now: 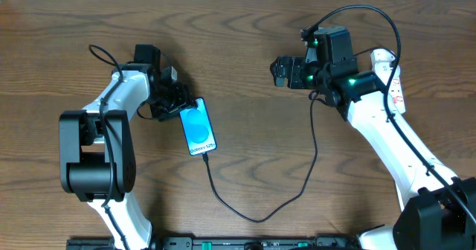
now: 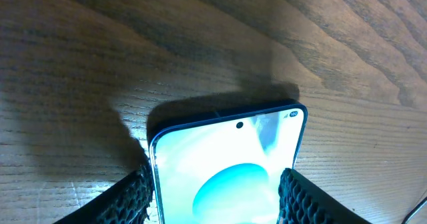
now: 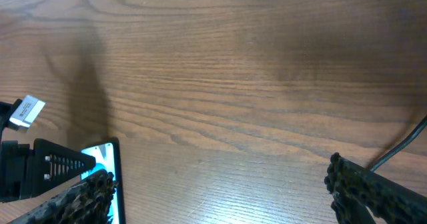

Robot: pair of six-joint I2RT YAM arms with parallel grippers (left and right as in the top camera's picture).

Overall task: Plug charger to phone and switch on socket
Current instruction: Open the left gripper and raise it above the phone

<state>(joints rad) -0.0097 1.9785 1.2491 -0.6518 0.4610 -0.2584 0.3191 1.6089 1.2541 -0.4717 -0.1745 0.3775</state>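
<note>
Overhead, the left gripper (image 1: 182,107) holds the phone (image 1: 198,129) by its sides, flat on the table (image 1: 245,27). The charger (image 1: 257,219) meets the phone's near end. The right gripper (image 1: 277,70) hangs wide open, holding nothing.

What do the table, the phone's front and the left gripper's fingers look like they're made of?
The table looks like matte wood or wood-look laminate, showing brown grain. The phone front seems glossy glass, catching reflections. The left gripper fingers look like dark rubber or plastic, crosshatch-textured.
</note>
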